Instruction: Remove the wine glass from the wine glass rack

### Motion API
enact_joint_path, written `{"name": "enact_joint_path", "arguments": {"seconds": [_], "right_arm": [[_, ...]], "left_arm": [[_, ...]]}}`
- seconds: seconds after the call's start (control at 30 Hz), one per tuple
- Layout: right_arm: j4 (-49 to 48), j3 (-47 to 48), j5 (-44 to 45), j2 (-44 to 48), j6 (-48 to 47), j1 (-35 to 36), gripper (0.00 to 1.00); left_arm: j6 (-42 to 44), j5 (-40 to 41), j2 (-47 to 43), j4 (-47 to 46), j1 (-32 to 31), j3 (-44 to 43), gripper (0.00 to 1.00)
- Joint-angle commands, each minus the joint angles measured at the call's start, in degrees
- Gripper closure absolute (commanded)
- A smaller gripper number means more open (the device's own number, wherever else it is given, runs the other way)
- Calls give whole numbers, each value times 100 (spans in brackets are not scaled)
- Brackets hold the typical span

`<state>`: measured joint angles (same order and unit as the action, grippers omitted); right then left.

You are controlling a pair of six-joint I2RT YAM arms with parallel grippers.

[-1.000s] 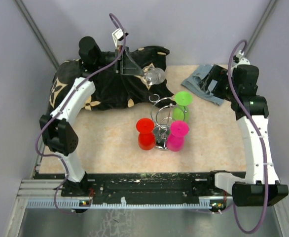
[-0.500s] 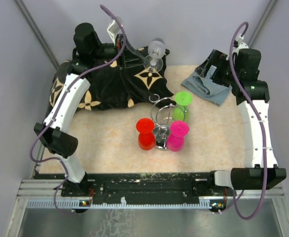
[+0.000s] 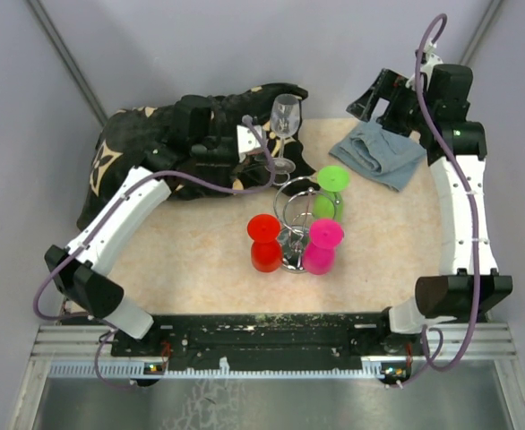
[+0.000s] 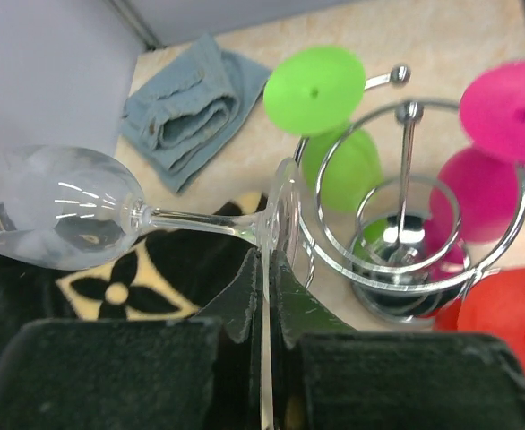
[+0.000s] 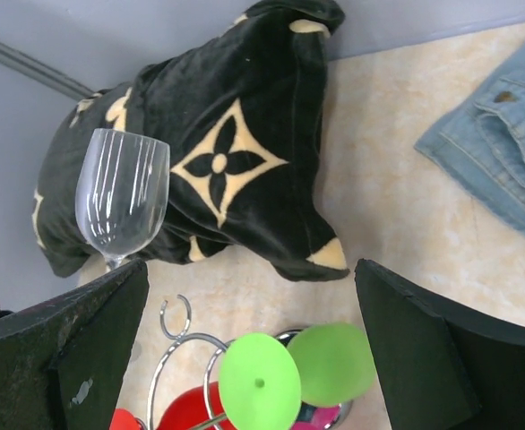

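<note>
Wine glass is off the wine glass rack, so the main step looks done.

- Bench: black patterned cloth fills the far-left corner. Folded denim cloth lies at the far-right corner.
- The rack stands mid-bench. Green glass, red glass and pink glass hang on it upside down, untouched. The loop on its far-left side is bare.
- The clear wine glass is held near the far edge, at the cloth's right end, roughly upright with the bowl up.
- Left claw is clamped on the rim of the glass's foot, fingers flat against each other with the foot edge pinched between them.
- In the left wrist view the foot is just beside the outer rack loop. Can't tell whether they touch.
- The foot hangs well above the bench.
- Right claw is spread wide and carries nothing. It hangs over the denim at the far-right corner, well apart from the glass.

Left to do, my read: move the foot fully away from the loop, set the glass down on bare bench, and release. The pinch on the thin foot rim looks marginal, so tipping is a risk.
</note>
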<state>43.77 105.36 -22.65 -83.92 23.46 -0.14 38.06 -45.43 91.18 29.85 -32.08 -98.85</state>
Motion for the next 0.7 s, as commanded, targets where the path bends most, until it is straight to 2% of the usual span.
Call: {"name": "enact_joint_path", "arguments": {"seconds": [0.0, 0.13, 0.27, 0.43, 0.67], "right_arm": [[-229, 395, -753, -254, 76, -36, 2], [-371, 791, -1696, -706, 379, -3, 2], [-185, 1494, -2123, -1184, 361, 97, 7], [275, 2212, -2306, -1610, 277, 249, 8], [404, 2265, -2314, -1672, 204, 488, 7]], "left_arm": [[1902, 805, -588, -71, -18, 426, 100], [2427, 1008, -891, -204, -27, 843, 100], [3010, 1051, -1206, -314, -35, 1200, 100], [3453, 1112, -1403, -247, -39, 1353, 100], [3665, 1091, -1495, -113, -36, 1430, 100]]}}
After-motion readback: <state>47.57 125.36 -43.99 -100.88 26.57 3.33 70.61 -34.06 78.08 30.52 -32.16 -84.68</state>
